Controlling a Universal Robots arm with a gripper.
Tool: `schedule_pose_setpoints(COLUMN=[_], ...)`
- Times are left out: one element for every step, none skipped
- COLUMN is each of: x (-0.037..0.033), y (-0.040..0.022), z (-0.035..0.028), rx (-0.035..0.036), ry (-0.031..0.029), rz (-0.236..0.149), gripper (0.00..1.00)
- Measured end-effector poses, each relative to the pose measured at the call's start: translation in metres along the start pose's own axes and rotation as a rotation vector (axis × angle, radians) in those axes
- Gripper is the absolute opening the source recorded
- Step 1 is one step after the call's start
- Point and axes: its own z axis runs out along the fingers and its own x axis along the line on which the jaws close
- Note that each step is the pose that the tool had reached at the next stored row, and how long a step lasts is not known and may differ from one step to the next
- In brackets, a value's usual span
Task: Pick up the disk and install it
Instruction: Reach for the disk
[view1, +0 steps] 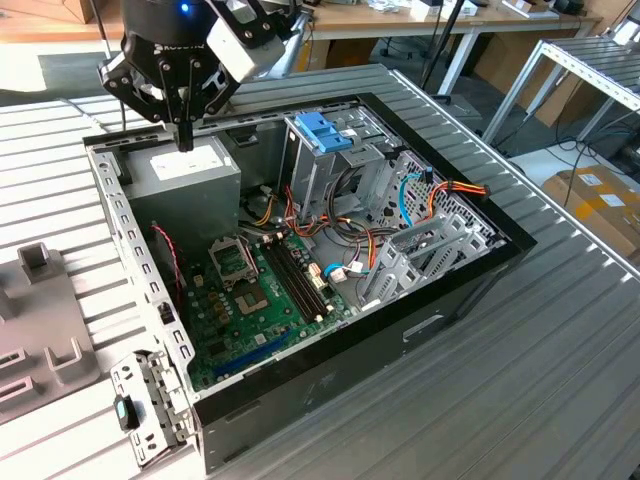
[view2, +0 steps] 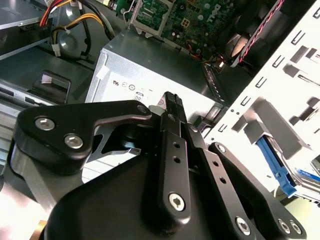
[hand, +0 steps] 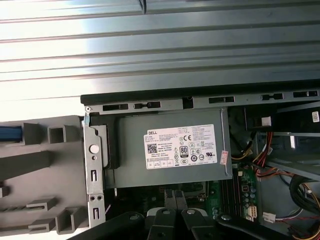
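My gripper (view1: 185, 138) hangs over the far corner of the open computer case (view1: 420, 320), just above the grey power-supply box (view1: 185, 165). Its black fingers are pressed together with nothing between them, as both wrist views show (view2: 172, 98) (hand: 175, 196). Of the disk I see only a blue plastic rail (view2: 274, 167) with a bit of silver beside it, lying in the grey fixture (view2: 280, 122) outside the case wall. That same blue strip (hand: 10, 134) sits at the edge of the first wrist view. The gripper is well apart from it.
Inside the case are a green motherboard (view1: 260, 290), a light-blue latch on a metal drive cage (view1: 325, 130) and orange and red cables (view1: 450, 190). The grey fixture (view1: 40, 330) and a small metal bracket (view1: 150, 405) lie on the ribbed table at the exterior view's left.
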Motion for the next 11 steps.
schedule_pose_setpoints(x=[0.0005, 0.0009, 0.0013, 0.0021, 0.0028, 0.0033, 0.0037, 0.0041, 0.0044, 0.0050, 0.0052], y=[0.0000, -0.0001, -0.0001, -0.0002, -0.0002, -0.0002, -0.0003, -0.0003, -0.0003, -0.0004, -0.0004], z=[0.0000, 0.0000, 0.0000, -0.0001, -0.0001, -0.0001, -0.0001, -0.0001, -0.0001, -0.0002, -0.0001], rx=[0.0000, 0.0000, 0.0000, 0.0000, 0.0000, 0.0000, 0.0000, 0.0000, 0.0000, 0.0000, 0.0000], ry=[0.0000, 0.0000, 0.0000, 0.0000, 0.0000, 0.0000, 0.0000, 0.0000, 0.0000, 0.0000, 0.0000], rz=[0.000, 0.000, 0.000, 0.000, 0.000, 0.000, 0.000, 0.000, 0.000, 0.000, 0.000], gripper=[0.11, 0.11, 0.11, 0.11, 0.11, 0.11, 0.11, 0.11, 0.11, 0.11, 0.11])
